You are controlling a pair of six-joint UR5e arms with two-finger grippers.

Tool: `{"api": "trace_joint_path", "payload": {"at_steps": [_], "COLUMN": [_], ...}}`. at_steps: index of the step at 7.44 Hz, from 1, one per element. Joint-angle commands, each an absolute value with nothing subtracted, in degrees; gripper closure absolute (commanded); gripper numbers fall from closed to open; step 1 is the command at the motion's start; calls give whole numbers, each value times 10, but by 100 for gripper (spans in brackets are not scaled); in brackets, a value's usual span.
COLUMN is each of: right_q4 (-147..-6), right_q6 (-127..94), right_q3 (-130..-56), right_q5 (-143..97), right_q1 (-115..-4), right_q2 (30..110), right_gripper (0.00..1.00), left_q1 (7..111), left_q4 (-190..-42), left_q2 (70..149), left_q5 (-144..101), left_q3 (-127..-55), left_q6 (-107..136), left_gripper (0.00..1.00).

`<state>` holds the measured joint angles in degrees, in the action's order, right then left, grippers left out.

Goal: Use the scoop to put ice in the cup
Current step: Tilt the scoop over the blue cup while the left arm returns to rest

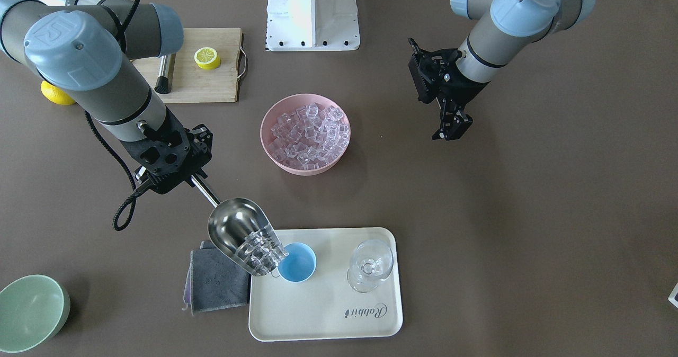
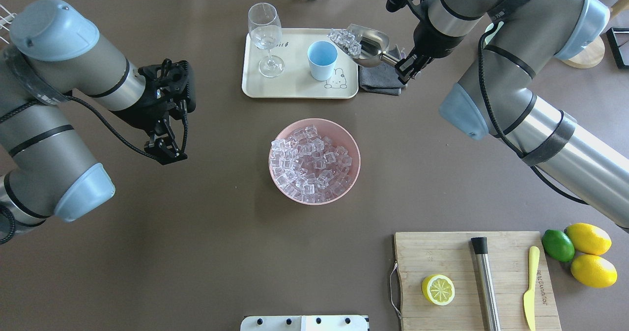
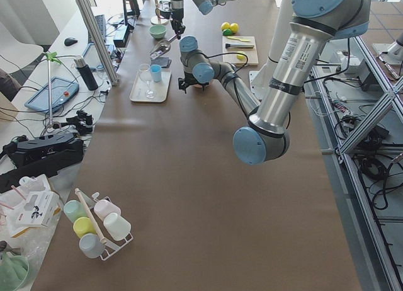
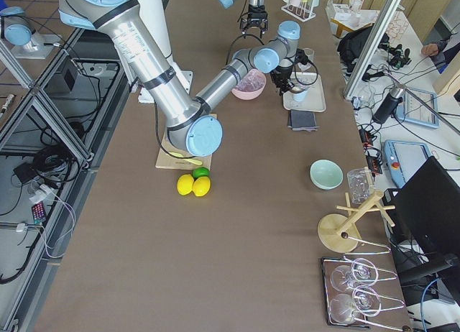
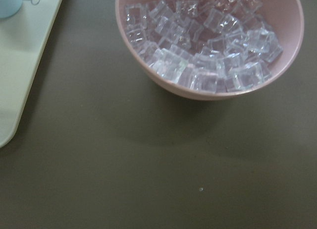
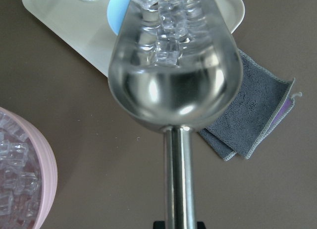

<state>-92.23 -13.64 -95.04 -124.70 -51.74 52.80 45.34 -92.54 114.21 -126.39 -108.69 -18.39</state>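
Observation:
My right gripper is shut on the handle of the steel scoop. The scoop tilts mouth-down, and several ice cubes crowd at its lip. The lip hangs just over the rim of the light-blue cup, which stands upright on the cream tray. I see no ice in the cup. My left gripper is open and empty, hovering beside the pink bowl.
The pink bowl is full of ice. A clear stemmed glass stands on the tray beside the cup. A grey cloth lies under the scoop. A green bowl and a cutting board with a steel cylinder sit farther off.

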Motion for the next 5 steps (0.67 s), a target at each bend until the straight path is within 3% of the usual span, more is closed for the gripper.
{"api": "trace_joint_path", "payload": {"at_steps": [1, 3, 5], "right_q4": [-997, -1045, -1080], "right_q6": [-70, -41, -22], "right_q3": [-940, -941, -940], "right_q5": [-1245, -1233, -1230], "right_q1": [-516, -516, -516], "right_q2": [501, 486, 475], "right_gripper": [100, 100, 100], "left_q1": [543, 645, 739], "left_q4": [-826, -812, -807], "left_q2": [1103, 1069, 981], "left_q5": [-1266, -1271, -1329], "left_q3": [-1114, -1117, -1105], "left_q6": [-200, -201, -201], "left_gripper": [1, 1, 1]}}
